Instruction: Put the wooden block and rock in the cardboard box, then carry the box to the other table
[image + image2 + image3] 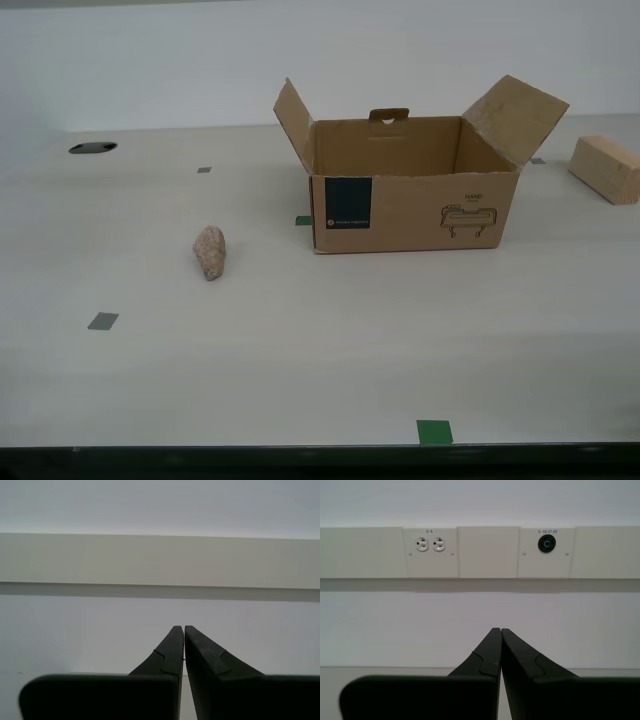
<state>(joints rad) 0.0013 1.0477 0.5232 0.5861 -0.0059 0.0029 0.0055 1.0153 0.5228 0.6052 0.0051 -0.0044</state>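
both pincers, first (500, 630) and second (184, 627), closed, empty, touching nothing

a smooth off-white table (330, 370) fills the exterior view, with a plain pale wall behind it. small grey squares sit on its top, one (102, 321) toward the exterior view's left and one (204, 170) farther back. a green square (434, 432) lies at the near edge. a dark oval opening (92, 148) sits at the far left of the exterior view. a first wrist view shows a wall panel with a double outlet (430, 544) and a black round socket (546, 543)
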